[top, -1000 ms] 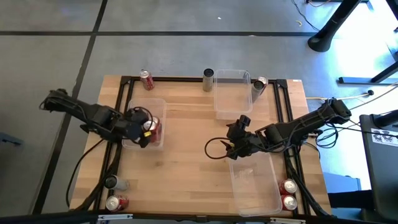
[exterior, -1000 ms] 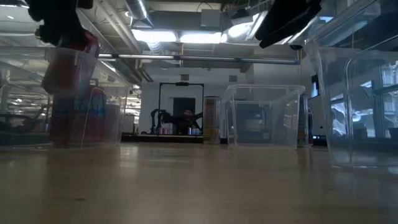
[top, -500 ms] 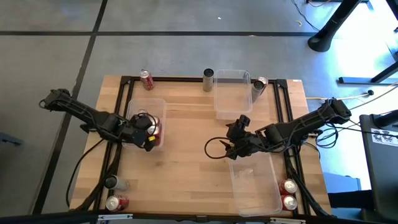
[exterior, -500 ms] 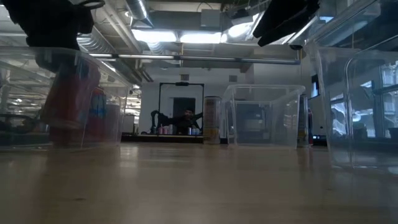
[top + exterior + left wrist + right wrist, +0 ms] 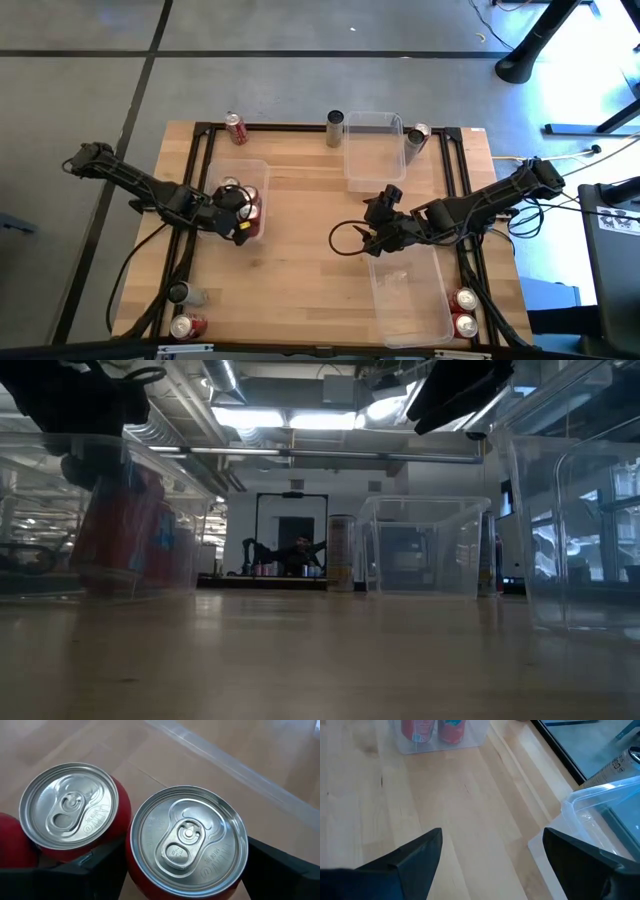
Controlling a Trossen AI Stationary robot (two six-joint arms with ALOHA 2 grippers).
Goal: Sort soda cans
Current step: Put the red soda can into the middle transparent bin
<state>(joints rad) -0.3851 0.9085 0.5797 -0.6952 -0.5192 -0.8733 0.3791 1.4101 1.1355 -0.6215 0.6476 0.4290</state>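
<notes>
We see the left end effector spread around an upright red can inside the bin, axis vertical, directly between its fingers; the right end effector waits spread over the counter.

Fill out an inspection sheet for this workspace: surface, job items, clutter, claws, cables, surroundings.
Surface: wooden table, black-framed.
Job items: three red cans upright in the left bin; other cans at the far edge and the near corners.
Clutter: two more clear bins, far and near right.
Claws: left claw open astride a can in the left bin; right claw open, empty, at mid-table.
Cables: black loop by the right claw.
Surroundings: grey floor; lit room behind.
</notes>
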